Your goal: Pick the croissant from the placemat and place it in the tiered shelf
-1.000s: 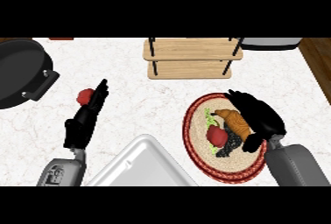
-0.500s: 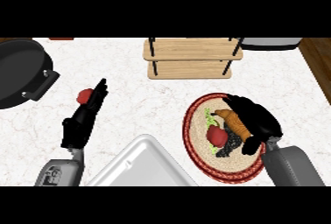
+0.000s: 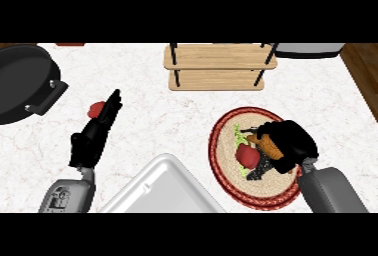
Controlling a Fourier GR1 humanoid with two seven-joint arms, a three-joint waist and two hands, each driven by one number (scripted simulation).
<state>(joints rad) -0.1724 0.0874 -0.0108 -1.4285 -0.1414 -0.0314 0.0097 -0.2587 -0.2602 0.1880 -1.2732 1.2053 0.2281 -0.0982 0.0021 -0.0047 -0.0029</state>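
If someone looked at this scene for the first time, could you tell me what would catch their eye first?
Probably the right hand curled over the croissant on the round red-rimmed placemat at the right, beside a red item. Next, the wooden tiered shelf at the top centre and the black pan at the far left, with the left hand open and straight nearby.

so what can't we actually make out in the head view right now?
- Croissant: mostly hidden by the right hand curled over it; its full shape is not visible.
- Dark item on the placemat, below the red item: cannot be identified.
- Red object by the left hand: partly hidden by its fingers.
- Pan and white tray: cut off by the picture's edges.
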